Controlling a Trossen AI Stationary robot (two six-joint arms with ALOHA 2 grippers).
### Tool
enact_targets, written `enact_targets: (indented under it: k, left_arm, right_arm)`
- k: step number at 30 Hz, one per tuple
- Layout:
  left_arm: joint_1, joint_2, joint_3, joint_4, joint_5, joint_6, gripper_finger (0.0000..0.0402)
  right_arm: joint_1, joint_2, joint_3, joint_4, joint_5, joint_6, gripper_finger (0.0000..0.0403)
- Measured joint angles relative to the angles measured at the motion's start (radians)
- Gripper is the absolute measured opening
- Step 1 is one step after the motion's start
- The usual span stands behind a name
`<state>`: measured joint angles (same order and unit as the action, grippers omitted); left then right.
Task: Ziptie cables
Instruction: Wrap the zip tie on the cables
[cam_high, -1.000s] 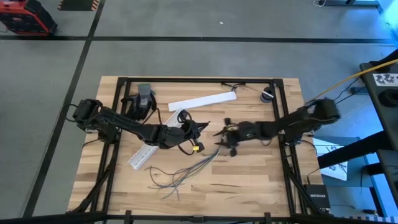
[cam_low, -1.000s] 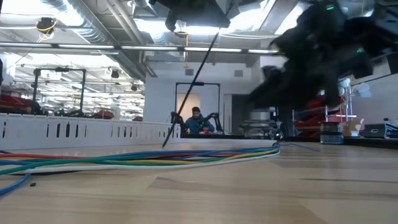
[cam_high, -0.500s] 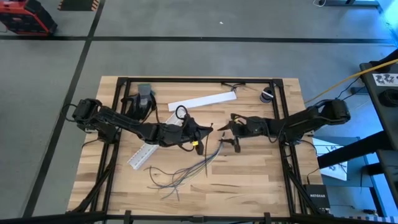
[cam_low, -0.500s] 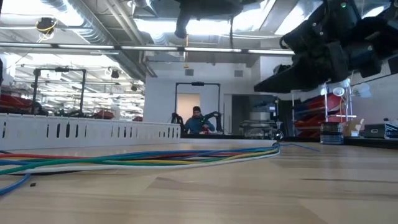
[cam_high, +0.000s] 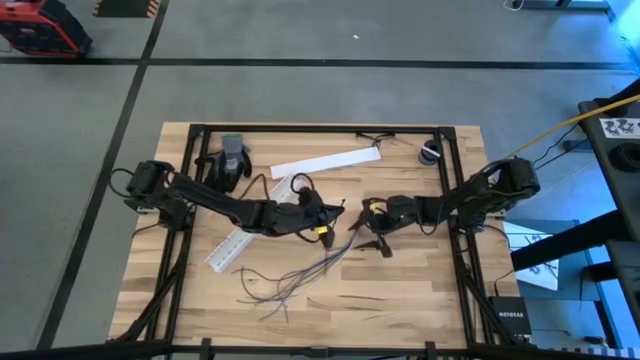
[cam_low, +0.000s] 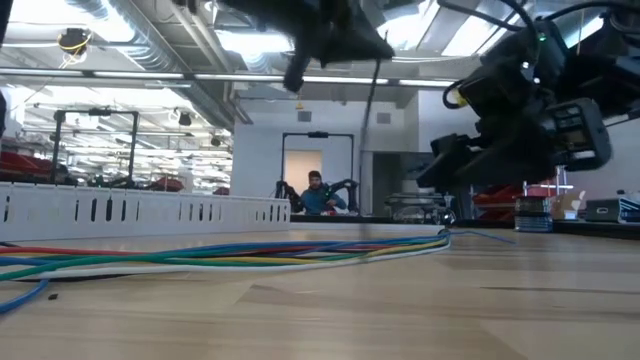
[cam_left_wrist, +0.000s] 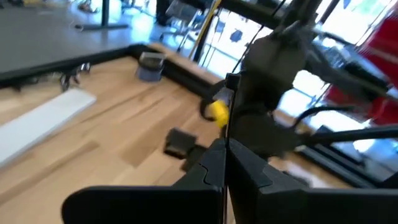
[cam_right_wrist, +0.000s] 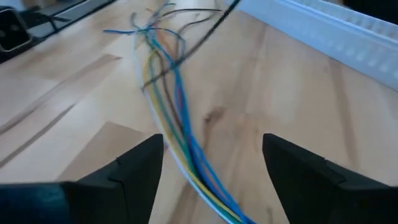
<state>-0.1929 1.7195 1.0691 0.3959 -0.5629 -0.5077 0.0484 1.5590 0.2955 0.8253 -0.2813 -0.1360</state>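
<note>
Right gripper (cam_right_wrist: 211, 168) is spread wide, holding nothing; in its wrist view the cables (cam_right_wrist: 171, 112) run on the bare wood between and beyond the two dark fingers (cam_right_wrist: 134, 165), no contact. In the high view the right gripper (cam_high: 368, 222) sits near table centre, just above the near end of the cables (cam_high: 300, 275).

Left gripper (cam_left_wrist: 227, 165) is pressed together, fingers meeting in a tight line, pinching a thin dark strip (cam_left_wrist: 227, 109) that stands up from the fingers. In the high view the left gripper (cam_high: 328, 215) is just beside the right one, small gap between them.

Cables: thin, floppy, mixed blue, yellow, green and dark strands, bunched at one end, fanning loose toward the table's front-left. In the low view they lie flat as a coloured band (cam_low: 220, 255).

Table (cam_high: 420, 300) is light wood planks with visible grain and a black frame. White slotted channel (cam_high: 235, 245) lies diagonally under the left arm; a flat white strip (cam_high: 325, 162) lies near the back edge. Front-right of the table is open wood.
</note>
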Motion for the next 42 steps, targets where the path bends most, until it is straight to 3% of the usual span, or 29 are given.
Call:
enact_targets:
  k: [11,14,21,27,31,42]
  left_arm:
    - [0.058,0.041,0.0,-0.101,-0.004,0.111,0.0]
    - [0.058,0.041,0.0,-0.109,-0.002,0.113,0.0]
    - [0.055,0.041,0.0,-0.126,-0.002,0.111,0.0]
    - [0.055,0.041,0.0,-0.124,-0.002,0.113,0.0]
    - [0.055,0.041,0.0,-0.13,-0.002,0.111,0.0]
    - [0.049,0.041,0.0,-0.125,-0.002,0.111,0.0]
  right_arm:
    - [0.033,0.011,0.0,0.021,0.037,-0.058,0.0269]
    - [0.045,0.011,0.0,0.021,0.063,-0.171,0.0269]
    - [0.149,0.032,0.106,-0.011,0.277,-0.564,0.0269]
    - [0.206,0.13,0.274,-0.222,0.428,-0.823,0.0269]
    - [0.241,0.215,0.339,-0.24,0.542,-0.981,0.0269]
    - [0.269,0.366,0.45,-0.166,0.597,-1.156,0.0268]
